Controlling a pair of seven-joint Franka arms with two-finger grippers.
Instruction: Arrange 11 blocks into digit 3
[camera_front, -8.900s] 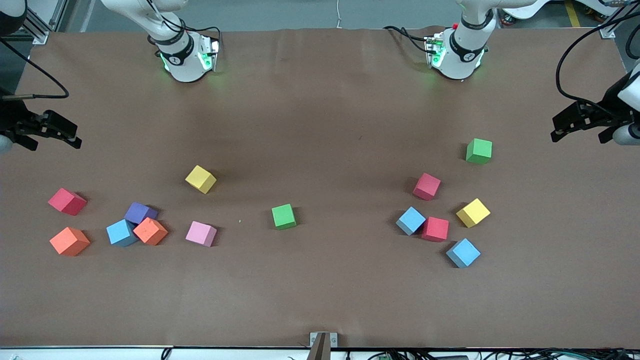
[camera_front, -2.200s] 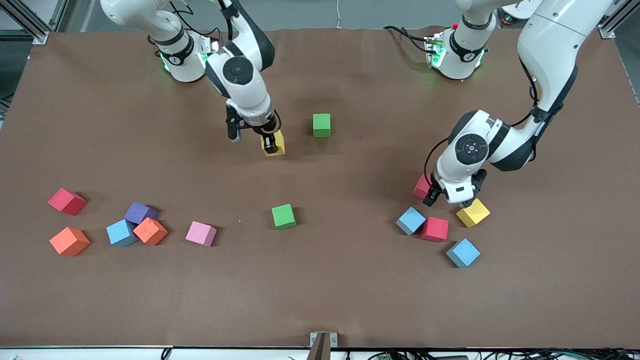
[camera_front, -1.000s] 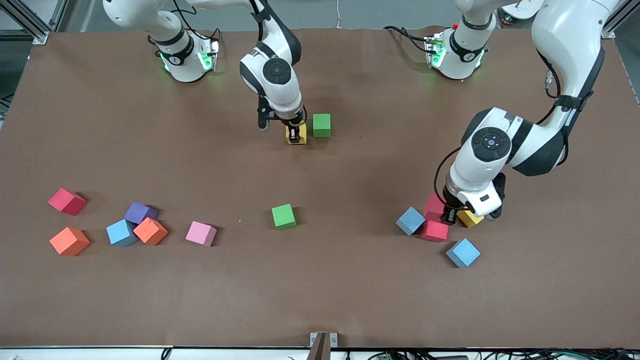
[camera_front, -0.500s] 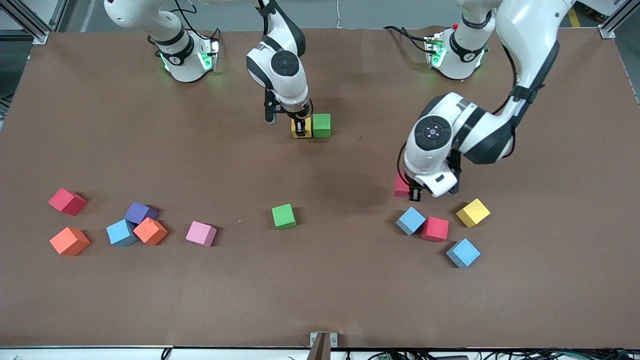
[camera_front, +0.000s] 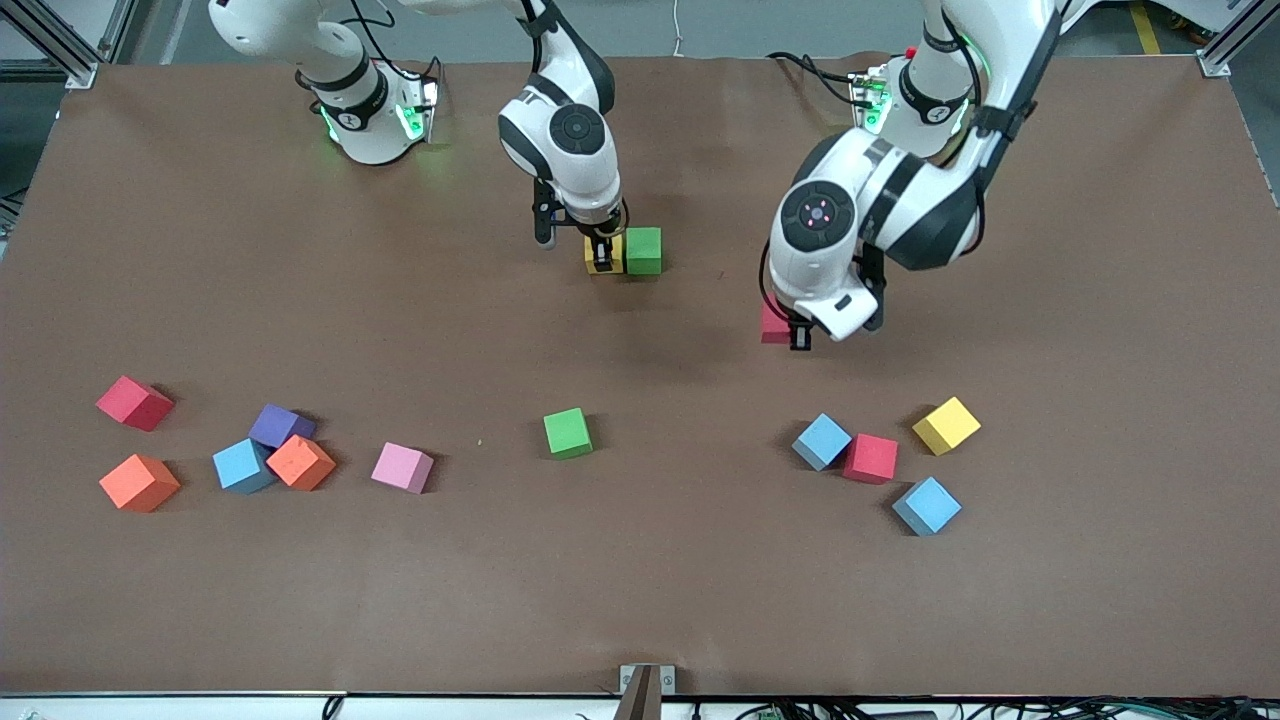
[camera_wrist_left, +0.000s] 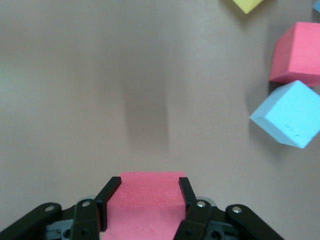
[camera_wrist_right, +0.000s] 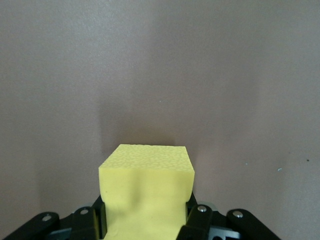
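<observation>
You are looking at loose matte foam cubes lying toward the right arm's end of the table: a red one (camera_front: 134, 403), an orange one (camera_front: 139, 482), then a blue cube (camera_front: 243, 466), a purple cube (camera_front: 280, 425) and a second orange cube (camera_front: 301, 462) bunched together, and a pink cube (camera_front: 402, 467) just past them. A green foam cube (camera_front: 567, 433) is sitting alone mid-table. Farther from the camera, the right gripper (camera_front: 600, 256) is pinching a yellow foam cube (camera_wrist_right: 146, 187) between its half-open jaws and is setting it hard against another green cube (camera_front: 643, 250); whether it is resting on the cloth yet is hard to tell. The left gripper (camera_wrist_left: 146, 197) is clamping a red foam cube (camera_wrist_left: 145, 200) by two opposite flat faces, carrying it over bare cloth toward that pair. Toward the left arm's end, a light blue cube (camera_front: 821, 441) is touching another red cube (camera_front: 870, 458), with a further blue cube (camera_front: 926, 505) and a yellow cube (camera_front: 945, 425) close by. You are probably handling very light, slightly squashy blocks: the yellow face is dimpling under the pads, so grip square on the flats, mid-height, and keep the squeeze gentle or the cube may spring askew when released.
</observation>
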